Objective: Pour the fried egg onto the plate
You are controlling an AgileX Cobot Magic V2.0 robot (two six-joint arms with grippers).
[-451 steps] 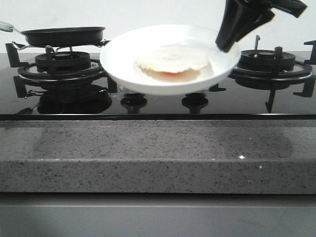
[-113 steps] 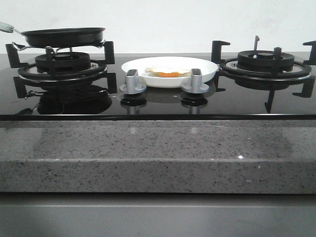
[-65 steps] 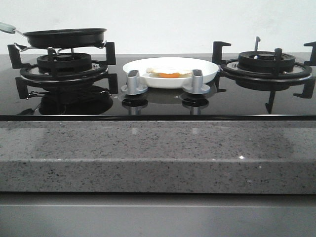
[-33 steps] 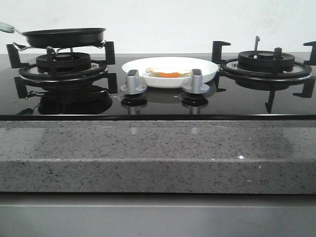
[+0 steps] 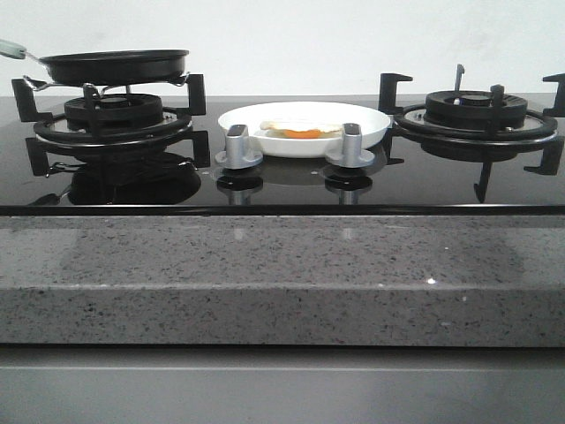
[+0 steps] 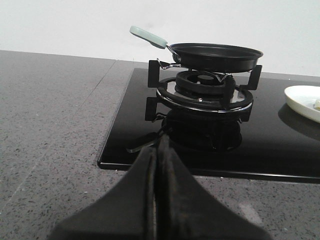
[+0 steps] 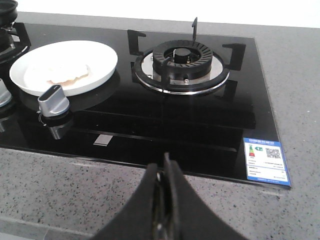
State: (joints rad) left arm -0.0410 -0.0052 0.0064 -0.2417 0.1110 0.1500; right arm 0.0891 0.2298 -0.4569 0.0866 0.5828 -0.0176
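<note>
The white plate [image 5: 366, 122] sits on the black glass hob between the two burners, behind the two knobs. The fried egg [image 5: 302, 132] lies in it, cream-white with an orange patch. The plate also shows in the right wrist view [image 7: 100, 60] with the egg [image 7: 67, 75] in it, and its edge shows in the left wrist view [image 6: 300, 100]. My left gripper [image 6: 161, 142] is shut and empty over the grey counter, in front of the left burner. My right gripper [image 7: 166, 162] is shut and empty over the counter, in front of the right burner. Neither gripper shows in the front view.
A black frying pan [image 5: 115, 64] with a pale green handle [image 6: 147, 36] rests on the left burner [image 5: 113, 119]. The right burner [image 5: 477, 110] stands bare. Two grey knobs [image 5: 238, 146] [image 5: 350, 146] stand in front of the plate. A blue label [image 7: 266, 161] is on the hob's corner.
Long ago the right gripper held the plate with the egg up in the air; it now rests on the hob. Over the last second nothing has visibly moved in the front view, but my right gripper is still moving slowly.
</note>
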